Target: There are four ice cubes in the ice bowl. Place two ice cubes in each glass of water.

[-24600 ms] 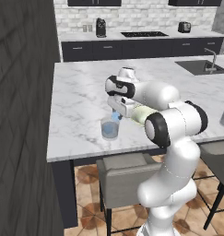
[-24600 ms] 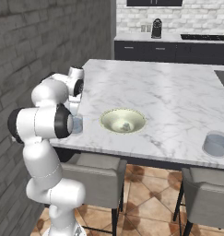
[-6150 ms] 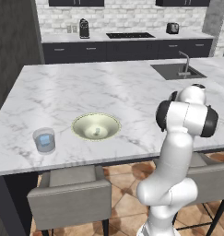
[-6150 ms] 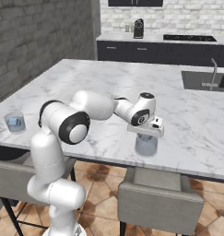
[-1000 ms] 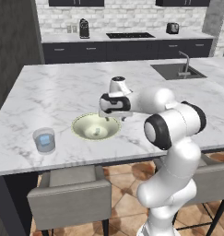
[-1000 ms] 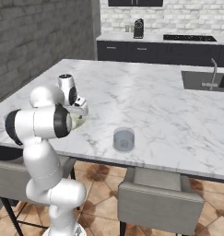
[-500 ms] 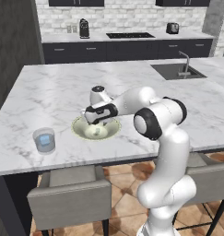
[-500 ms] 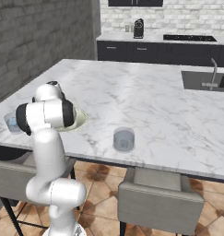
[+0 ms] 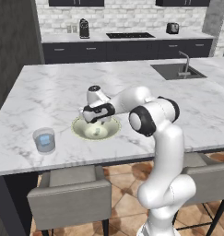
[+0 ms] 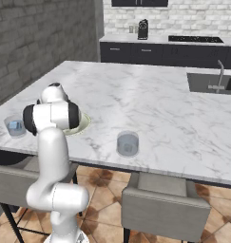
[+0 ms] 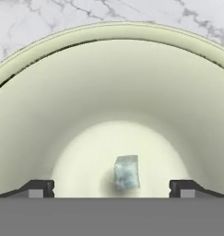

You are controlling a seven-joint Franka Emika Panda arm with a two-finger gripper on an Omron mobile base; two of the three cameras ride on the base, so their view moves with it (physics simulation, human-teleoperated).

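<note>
The pale yellow-green ice bowl sits on the marble island, and its whitish inside curves around the hand view. One small pale blue ice cube lies at its bottom, also seen as a pale ice cube from the left base. My gripper hangs low over the bowl, open, with the cube between its widely spread fingertips and touching neither. One glass of water stands left of the bowl with blue ice in it. The other glass stands to the bowl's right near the front edge.
The island's front edge runs just in front of the bowl, with grey stools below it. A sink with a tap lies at the far right. My own arm covers most of the bowl in the right base view.
The arm has swung left and come down, so the hand moved from the bowl's right side to low over its middle. The jaws stayed open.
</note>
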